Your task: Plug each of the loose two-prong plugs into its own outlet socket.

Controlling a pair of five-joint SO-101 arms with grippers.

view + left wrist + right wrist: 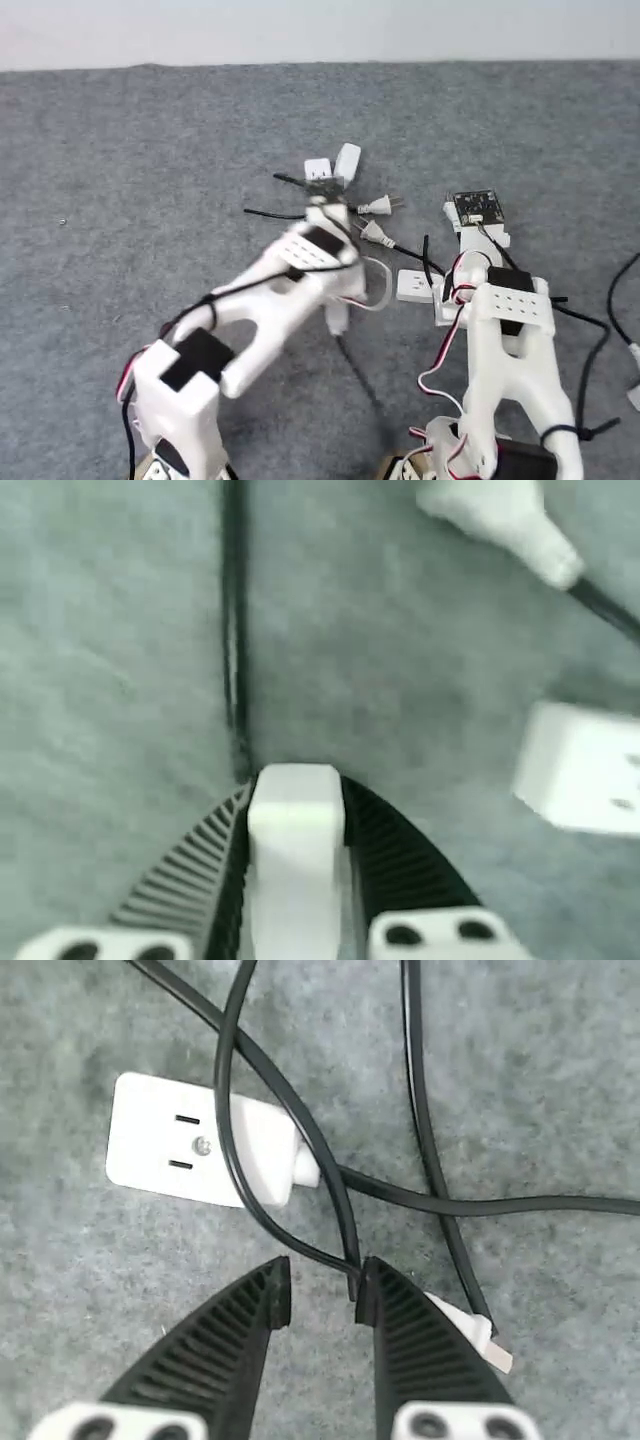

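Observation:
My left gripper (296,790) is shut on a white plug body (296,825), low over the grey carpet, and a black cord (235,630) runs away from the plug's far end. Beyond it lie a second white plug (500,520) and a white outlet block (585,770). My right gripper (322,1295) hovers open over a black cord (300,1125), which touches one fingertip (375,1285). Just past it lies a white outlet (190,1150) with two slots facing up. A white plug (470,1335) shows partly behind that finger. In the high view two loose plugs (375,207) (372,232) lie mid-table, near an outlet (412,285).
Black cords (430,1130) cross the carpet around the outlet. The left arm (300,265) stretches diagonally to mid-table; the right arm (510,310) stands at the right. More cord (590,350) trails near the right edge. The far and left carpet (120,180) is bare.

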